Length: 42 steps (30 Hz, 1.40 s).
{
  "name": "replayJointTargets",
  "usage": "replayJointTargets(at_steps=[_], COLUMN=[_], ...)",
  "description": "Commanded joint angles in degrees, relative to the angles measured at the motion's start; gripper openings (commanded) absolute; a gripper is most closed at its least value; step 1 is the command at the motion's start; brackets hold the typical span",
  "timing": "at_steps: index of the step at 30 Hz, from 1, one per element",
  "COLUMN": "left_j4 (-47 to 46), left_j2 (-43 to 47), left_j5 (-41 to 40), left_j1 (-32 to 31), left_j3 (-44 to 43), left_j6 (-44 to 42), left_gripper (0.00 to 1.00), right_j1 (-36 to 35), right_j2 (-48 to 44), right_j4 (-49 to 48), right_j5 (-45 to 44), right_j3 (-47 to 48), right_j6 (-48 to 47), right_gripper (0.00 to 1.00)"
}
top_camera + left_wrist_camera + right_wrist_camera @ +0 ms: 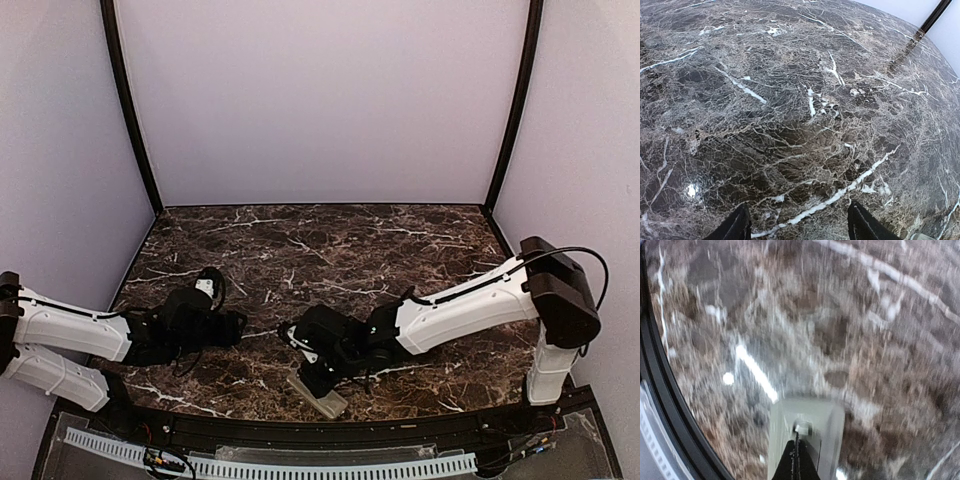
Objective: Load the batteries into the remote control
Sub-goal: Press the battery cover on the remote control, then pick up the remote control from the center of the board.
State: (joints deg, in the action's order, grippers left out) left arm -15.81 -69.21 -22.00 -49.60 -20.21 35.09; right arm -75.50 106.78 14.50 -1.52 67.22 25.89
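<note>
Small greyish-beige rectangular remote control [829, 426] lies back-up on the dark veined marble table [790, 100], close to the near edge, and we judge this leaves its battery recess reachable from above. Right claw [797, 447] is clenched, tips together right over that recess, likelier pressing than picking; blur hides any batteries, so we cannot place them. Left claw [800, 231] hangs released and empty over bare marble, off to the left, probably kept clear.
</note>
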Motion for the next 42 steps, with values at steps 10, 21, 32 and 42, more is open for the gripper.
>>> replayJointTargets(at_steps=[10, 21, 32, 42], left_j4=[-0.7, 5.0, 13.5, 15.2], left_j2=[0.5, 8.3, 21.3, 26.5], left_j5=[-1.1, -2.0, -3.2, -3.6], left_j1=[0.4, 0.4, 0.3, 0.3], left_j3=[0.9, -0.6, 1.2, 2.8], left_j6=[-1.0, -3.4, -3.4, -3.1], left_gripper=[0.65, 0.7, 0.73, 0.73], right_j1=[-0.2, -1.6, -3.2, -3.4], right_j2=[-3.8, 3.8, 18.9, 17.6], right_j4=[9.8, 30.1, 40.8, 39.6], right_j5=[0.6, -8.8, -8.1, -7.0], right_j3=[5.7, 20.3, 30.4, 28.5], right_j6=[0.1, 2.9, 4.2, 5.4], right_gripper=[0.0, 0.99, 0.99, 0.45])
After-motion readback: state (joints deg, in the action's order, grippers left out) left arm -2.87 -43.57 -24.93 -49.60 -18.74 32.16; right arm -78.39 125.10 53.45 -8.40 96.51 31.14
